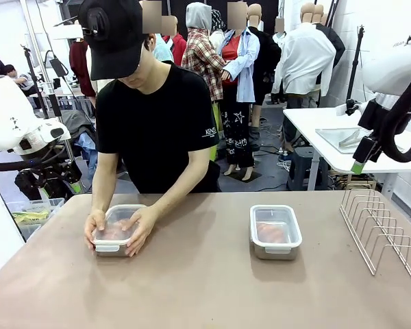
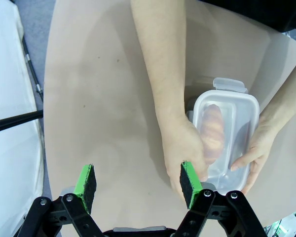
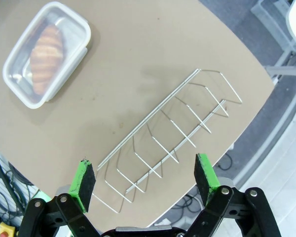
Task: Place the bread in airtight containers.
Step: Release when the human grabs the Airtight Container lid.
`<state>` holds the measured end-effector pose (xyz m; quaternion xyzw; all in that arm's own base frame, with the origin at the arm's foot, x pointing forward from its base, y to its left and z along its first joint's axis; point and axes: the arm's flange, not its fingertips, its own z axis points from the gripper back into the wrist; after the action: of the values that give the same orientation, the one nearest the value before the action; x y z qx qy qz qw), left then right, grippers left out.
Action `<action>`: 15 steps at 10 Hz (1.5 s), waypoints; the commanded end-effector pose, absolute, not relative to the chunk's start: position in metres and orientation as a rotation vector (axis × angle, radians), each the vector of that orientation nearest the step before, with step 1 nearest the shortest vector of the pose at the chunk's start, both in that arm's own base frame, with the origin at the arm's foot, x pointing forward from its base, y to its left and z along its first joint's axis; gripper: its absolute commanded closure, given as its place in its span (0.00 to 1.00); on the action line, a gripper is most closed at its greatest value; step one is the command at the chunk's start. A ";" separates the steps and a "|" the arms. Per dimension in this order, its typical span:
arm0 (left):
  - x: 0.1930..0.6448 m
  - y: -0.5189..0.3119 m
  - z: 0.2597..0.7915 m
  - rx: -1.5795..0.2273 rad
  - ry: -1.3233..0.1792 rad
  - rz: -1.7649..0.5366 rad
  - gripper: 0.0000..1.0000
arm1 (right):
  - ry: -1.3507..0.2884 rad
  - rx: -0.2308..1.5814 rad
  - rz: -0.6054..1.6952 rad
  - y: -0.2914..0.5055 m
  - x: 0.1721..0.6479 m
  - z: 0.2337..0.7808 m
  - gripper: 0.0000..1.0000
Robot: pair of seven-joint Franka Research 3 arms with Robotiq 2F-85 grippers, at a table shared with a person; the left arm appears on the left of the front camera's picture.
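Clearly the task is in its closing step: both croissants already lie inside lidded tins, and the person is pressing down the lid of the last one. The table point(image 1: 205, 274) is the widest thing, brown and mostly bare, its rounded near edge running just ahead of the right gripper point(image 3: 144, 177) and its side edge well off from the left gripper point(image 2: 138, 185). The wire rack point(image 3: 172, 133) sits directly beyond the right fingers, near that table edge, with floor and cables past it. The far container point(image 3: 47, 52) lies up and well away from the right fingers, its clear lid on and a croissant point(image 3: 45, 52) showing through. The near container point(image 2: 226, 136) lies just past the left gripper's right-hand finger point(image 2: 190, 183), its croissant point(image 2: 214, 131) visible under the lid, with the person's hands point(image 2: 185, 148) clasped on both of its long sides.

Both grippers hang above the table with fingers spread wide and nothing between them. The next move, as I judge it, calls only for the lid's latches to be snapped; whether they have caught cannot be told. Open room is generous ahead of the left fingers and to their left. The right fingers have the rack close below and the table edge nearby, so any descent there would need care.
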<state>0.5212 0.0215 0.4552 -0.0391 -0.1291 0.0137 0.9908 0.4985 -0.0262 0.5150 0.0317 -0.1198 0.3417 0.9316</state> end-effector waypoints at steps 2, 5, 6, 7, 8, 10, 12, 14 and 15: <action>0.521 0.022 0.457 -0.077 -0.263 0.029 0.12 | -0.235 0.057 0.698 -0.026 0.501 0.516 0.00; 0.521 0.022 0.457 -0.077 -0.263 0.029 0.12 | -0.235 0.057 0.698 -0.026 0.501 0.516 0.00; 0.521 0.022 0.457 -0.077 -0.263 0.029 0.12 | -0.235 0.057 0.698 -0.026 0.501 0.516 0.00; 0.521 0.022 0.457 -0.077 -0.263 0.029 0.12 | -0.235 0.057 0.698 -0.026 0.501 0.516 0.00; 0.521 0.022 0.457 -0.077 -0.263 0.029 0.12 | -0.235 0.057 0.698 -0.026 0.501 0.516 0.00; 0.521 0.022 0.457 -0.077 -0.263 0.029 0.12 | -0.235 0.057 0.698 -0.026 0.501 0.516 0.00; 0.521 0.022 0.457 -0.077 -0.263 0.029 0.12 | -0.235 0.057 0.698 -0.026 0.501 0.516 0.00; 0.521 0.022 0.457 -0.077 -0.263 0.029 0.12 | -0.235 0.057 0.698 -0.026 0.501 0.516 0.00; 0.521 0.022 0.457 -0.077 -0.263 0.029 0.12 | -0.235 0.057 0.698 -0.026 0.501 0.516 0.00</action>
<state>0.5212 0.0215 0.4552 -0.0391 -0.1291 0.0137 0.9908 0.4985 -0.0262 0.5150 0.0317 -0.1198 0.3417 0.9316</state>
